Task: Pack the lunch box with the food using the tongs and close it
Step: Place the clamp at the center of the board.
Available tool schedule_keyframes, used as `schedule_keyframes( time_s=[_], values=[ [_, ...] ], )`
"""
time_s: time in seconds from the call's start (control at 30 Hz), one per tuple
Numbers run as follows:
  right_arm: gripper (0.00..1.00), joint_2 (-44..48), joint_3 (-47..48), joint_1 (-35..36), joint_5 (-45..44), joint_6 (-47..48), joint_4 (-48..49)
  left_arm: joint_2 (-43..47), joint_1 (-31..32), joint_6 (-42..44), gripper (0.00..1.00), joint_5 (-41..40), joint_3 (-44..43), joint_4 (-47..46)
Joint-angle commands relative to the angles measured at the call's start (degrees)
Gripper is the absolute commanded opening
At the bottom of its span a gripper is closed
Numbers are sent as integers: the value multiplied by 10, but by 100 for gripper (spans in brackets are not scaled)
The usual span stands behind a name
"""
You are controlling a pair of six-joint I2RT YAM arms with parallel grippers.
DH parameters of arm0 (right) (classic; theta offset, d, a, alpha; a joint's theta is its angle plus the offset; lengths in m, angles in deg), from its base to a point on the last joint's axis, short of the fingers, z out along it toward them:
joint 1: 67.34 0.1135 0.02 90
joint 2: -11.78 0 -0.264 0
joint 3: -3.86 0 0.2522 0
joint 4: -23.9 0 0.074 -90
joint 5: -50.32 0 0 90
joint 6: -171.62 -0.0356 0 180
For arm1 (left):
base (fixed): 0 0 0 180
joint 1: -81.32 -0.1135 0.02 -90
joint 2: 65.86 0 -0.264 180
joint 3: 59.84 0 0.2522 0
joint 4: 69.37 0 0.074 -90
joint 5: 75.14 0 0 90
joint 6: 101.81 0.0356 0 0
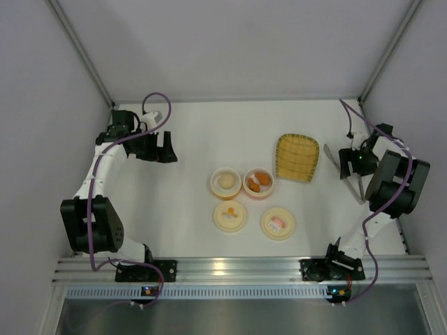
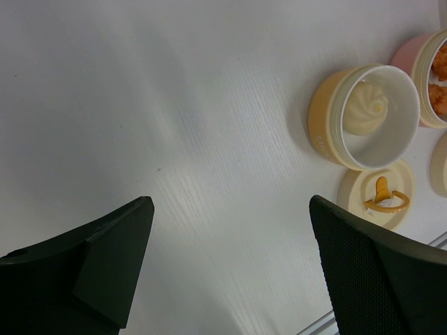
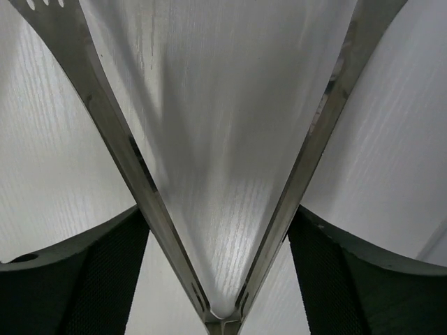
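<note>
The lunch box is two open tubs mid-table. The cream-yellow tub (image 1: 214,183) (image 2: 325,118) holds a whitish ball (image 1: 226,181) (image 2: 367,108). The pink tub (image 1: 269,189) (image 2: 408,56) holds orange chunks (image 1: 258,182) (image 2: 440,80). Their two cream lids (image 1: 230,215) (image 1: 277,223) lie flat in front of them. At the far right the grey tongs (image 1: 332,159) (image 3: 119,139) spread in a wide V between my right gripper's (image 1: 349,164) (image 3: 216,209) fingers, which rest against both arms low over the table. My left gripper (image 1: 167,150) (image 2: 230,202) hangs open and empty at the left.
A flat yellow ribbed tray (image 1: 296,157) lies between the pink tub and the tongs. White walls close in the table at the back and on both sides. An aluminium rail runs along the near edge (image 1: 237,269).
</note>
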Motion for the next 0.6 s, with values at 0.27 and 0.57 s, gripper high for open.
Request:
schedule_keyframes(
  time_s=[0.27,0.57],
  values=[
    [99,73,42,-6,28,16,-33,18,-1,8,98,5,-15,-9],
    [99,174,168,4,198,64,-218,34,-2,15,98,2,-15,4]
  ],
)
